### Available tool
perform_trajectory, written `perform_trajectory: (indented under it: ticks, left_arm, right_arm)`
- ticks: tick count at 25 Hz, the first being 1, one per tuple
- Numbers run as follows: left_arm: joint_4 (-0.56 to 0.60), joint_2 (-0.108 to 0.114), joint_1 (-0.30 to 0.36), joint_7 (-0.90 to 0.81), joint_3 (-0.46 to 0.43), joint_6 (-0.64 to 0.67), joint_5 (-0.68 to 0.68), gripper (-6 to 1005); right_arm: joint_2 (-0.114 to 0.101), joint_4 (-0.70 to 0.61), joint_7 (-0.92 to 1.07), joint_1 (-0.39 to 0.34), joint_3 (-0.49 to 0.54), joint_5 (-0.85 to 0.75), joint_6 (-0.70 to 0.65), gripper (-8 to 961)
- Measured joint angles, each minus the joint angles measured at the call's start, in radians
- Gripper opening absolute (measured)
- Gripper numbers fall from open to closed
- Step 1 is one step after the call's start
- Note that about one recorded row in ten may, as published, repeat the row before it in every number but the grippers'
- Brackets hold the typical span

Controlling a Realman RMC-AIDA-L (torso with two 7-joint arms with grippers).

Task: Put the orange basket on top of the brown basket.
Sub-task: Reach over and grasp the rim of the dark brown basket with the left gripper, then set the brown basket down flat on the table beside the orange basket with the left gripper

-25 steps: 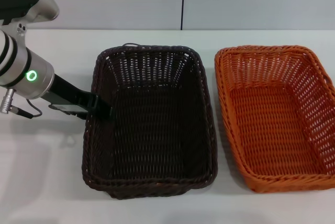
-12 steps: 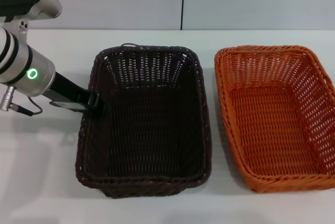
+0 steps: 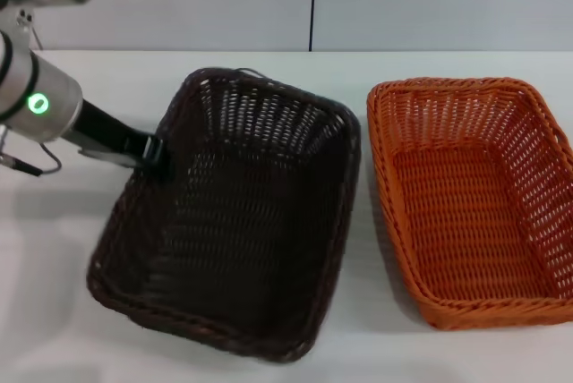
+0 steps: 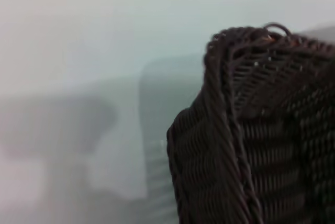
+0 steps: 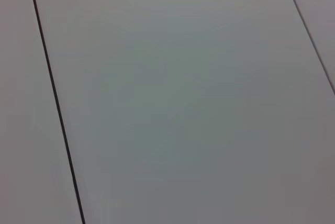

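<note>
No readable text — no labels, brands, numbers.

- The head view looks forward and down from above onto the white desk (image 3: 54,311), taking in the brown basket (image 3: 233,231), the orange basket (image 3: 470,200) to its right, the left arm at the left edge, and a grey wall behind.
- The left wrist view sits very close to the brown basket (image 4: 261,130), facing its braided corner and outer weave from the side, with desk surface behind.
- These two views share the brown basket's left side.
- The right wrist view faces only a plain grey panelled surface (image 5: 183,103) crossed by dark seams.
</note>
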Motion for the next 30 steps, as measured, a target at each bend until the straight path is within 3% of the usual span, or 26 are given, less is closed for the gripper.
perform_trajectory:
  ticks: [4,6,7,10,11,12,16,19,23,25,26,27,28,29,30]
  left_arm:
    - [-0.057,0.009,-0.034,0.094,-0.11,-0.09,-0.018,209]
    - [-0.107,0.033,-0.059,0.147,-0.164,-0.14,-0.034,204]
    - [-0.107,0.033,-0.059,0.147,-0.164,-0.14,-0.034,204]
    - [-0.126,0.079,-0.078,0.168,-0.175,-0.163,-0.078,203]
    - [-0.126,0.104,-0.087,0.198,-0.175,-0.177,-0.112,203]
    - [-0.126,0.104,-0.087,0.198,-0.175,-0.177,-0.112,202]
    - [-0.042,0.158,-0.126,0.376,-0.169,-0.271,-0.17,201]
    - [-0.001,0.161,-0.143,0.442,-0.167,-0.3,-0.174,201]
    - [0.069,0.135,-0.177,0.551,-0.134,-0.299,-0.17,200]
    - [0.108,0.102,-0.193,0.612,-0.079,-0.255,-0.171,200]
    - [0.164,0.066,-0.221,0.659,-0.025,-0.202,-0.161,200]
    - [0.202,0.05,-0.239,0.671,0.001,-0.174,-0.146,199]
    - [0.282,0.014,-0.284,0.685,0.047,-0.107,-0.11,199]
    - [0.282,0.014,-0.284,0.685,0.047,-0.107,-0.11,199]
    - [0.343,-0.008,-0.318,0.694,0.08,-0.04,-0.098,199]
  right_arm:
    - [-0.003,0.001,0.0,0.002,0.0,0.0,0.0,672]
    - [-0.008,0.006,0.0,0.002,0.0,0.0,0.0,672]
    - [-0.008,0.006,0.0,0.002,0.0,0.0,0.0,672]
    - [-0.009,0.008,0.0,0.003,0.0,0.0,0.0,672]
    - [-0.01,0.008,0.0,0.003,0.0,0.0,0.0,672]
    - [-0.01,0.008,0.0,0.003,0.0,0.0,0.0,672]
    - [-0.011,0.008,0.0,0.0,0.0,0.0,-0.002,672]
    - [-0.011,0.008,0.0,-0.001,0.0,0.0,-0.004,672]
    - [-0.008,0.009,0.0,-0.004,0.0,0.0,-0.007,672]
    - [-0.006,0.01,0.0,-0.005,0.0,0.0,-0.008,672]
    - [-0.004,0.01,0.0,-0.006,0.0,0.0,-0.007,672]
    - [-0.003,0.01,0.0,-0.006,0.0,0.0,-0.007,672]
    - [0.0,0.01,0.0,-0.008,-0.001,0.0,-0.008,671]
    - [0.0,0.01,0.0,-0.008,-0.001,0.0,-0.008,671]
    - [0.002,0.009,0.0,-0.009,-0.006,0.0,-0.008,671]
